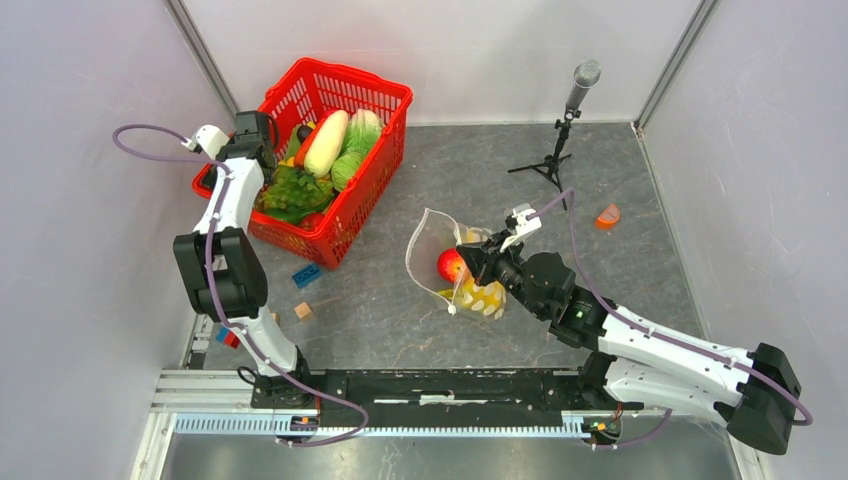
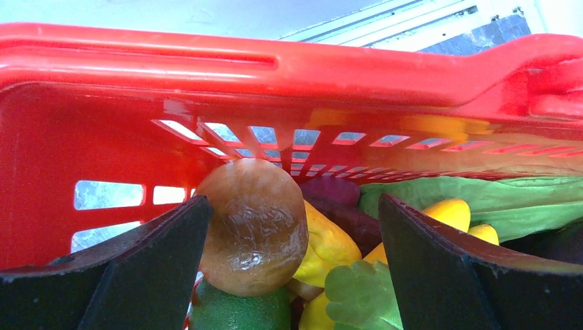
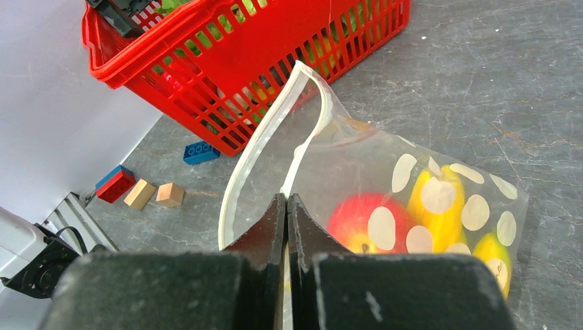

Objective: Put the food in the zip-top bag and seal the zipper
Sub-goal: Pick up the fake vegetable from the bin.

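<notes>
The zip-top bag (image 1: 425,245) lies mid-table with its mouth held up and open. A red apple (image 3: 364,223) and yellow bananas (image 3: 440,199) lie inside it. My right gripper (image 3: 287,198) is shut on the whitish zipper (image 3: 254,148) strip at the bag's mouth; in the top view this gripper (image 1: 468,258) sits at the bag's right side. More food fills the red basket: a white radish (image 1: 325,143), cabbage (image 1: 360,135) and leafy greens (image 1: 295,190). My left gripper (image 2: 294,199) is open down inside the basket. A brown round piece (image 2: 251,227) sits between its fingers, against the left one.
The red basket (image 1: 370,190) stands at the back left. A blue brick (image 1: 306,275), a wooden cube (image 1: 303,311) and a red-blue brick (image 1: 228,337) lie in front of it. A microphone on a tripod (image 1: 565,120) stands at the back, with an orange slice (image 1: 607,215) at the right.
</notes>
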`<control>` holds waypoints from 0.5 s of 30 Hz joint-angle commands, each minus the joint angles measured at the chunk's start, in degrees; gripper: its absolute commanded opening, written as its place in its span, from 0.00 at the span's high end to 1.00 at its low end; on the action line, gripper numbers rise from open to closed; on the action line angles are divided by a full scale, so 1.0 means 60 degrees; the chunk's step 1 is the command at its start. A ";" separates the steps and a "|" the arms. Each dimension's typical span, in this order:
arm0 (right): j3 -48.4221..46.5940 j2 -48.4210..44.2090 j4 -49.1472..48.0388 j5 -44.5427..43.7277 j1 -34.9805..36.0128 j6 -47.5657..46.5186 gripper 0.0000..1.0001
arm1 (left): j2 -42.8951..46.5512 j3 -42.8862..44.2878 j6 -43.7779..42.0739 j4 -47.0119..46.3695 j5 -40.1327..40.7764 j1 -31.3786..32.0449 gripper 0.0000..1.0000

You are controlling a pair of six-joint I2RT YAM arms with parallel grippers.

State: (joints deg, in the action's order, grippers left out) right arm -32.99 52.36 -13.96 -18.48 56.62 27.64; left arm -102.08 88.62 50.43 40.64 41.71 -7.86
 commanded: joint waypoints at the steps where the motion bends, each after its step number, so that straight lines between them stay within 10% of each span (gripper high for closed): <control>1: -0.0479 -0.0012 0.0010 -0.0166 0.0012 0.0064 0.96 | -0.0177 0.0061 0.0921 0.1386 0.0687 -0.0171 0.03; 15: -0.0448 0.0143 -0.0010 -0.0230 0.0010 0.0070 0.96 | -0.1045 0.0313 0.1004 0.1810 0.0416 -0.0112 0.07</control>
State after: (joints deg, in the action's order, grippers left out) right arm -33.43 52.75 -13.06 -18.50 56.62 27.77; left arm -106.17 89.97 53.08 44.97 45.06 -7.94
